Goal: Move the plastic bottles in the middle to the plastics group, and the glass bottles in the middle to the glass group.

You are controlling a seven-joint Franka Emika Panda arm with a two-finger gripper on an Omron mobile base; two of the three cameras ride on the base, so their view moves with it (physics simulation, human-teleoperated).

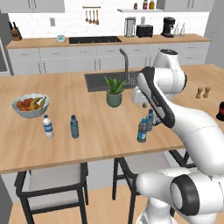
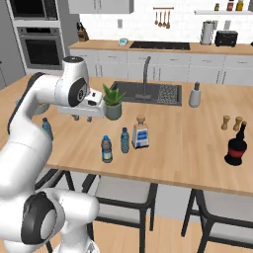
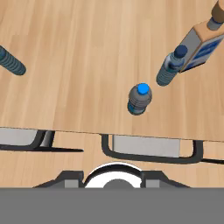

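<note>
Two plastic bottles stand mid-counter: a dark grey-blue one [image 1: 142, 130] [image 2: 106, 149] [image 3: 140, 99] and a lighter blue one [image 1: 150, 120] [image 2: 125, 140] [image 3: 169, 68]. Beside them is a glass bottle [image 2: 141, 132] [image 3: 202, 43] with a blue label. The plastics group, a white-labelled bottle [image 1: 47, 126] and a blue-tinted bottle [image 1: 74, 127], stands to the left. A dark red-labelled glass bottle [image 2: 236, 146] is far right. My gripper [image 2: 83, 118] hangs above the counter, pointing down, left of the middle bottles. Its fingers are apart and hold nothing.
A potted plant [image 1: 114, 92] [image 2: 113, 101] stands by the sink [image 2: 148, 91], just behind my hand. A fruit bowl [image 1: 30, 105] is at the far left and wooden shakers [image 2: 232, 122] at the right. Stools [image 1: 52, 183] sit under the counter's near edge.
</note>
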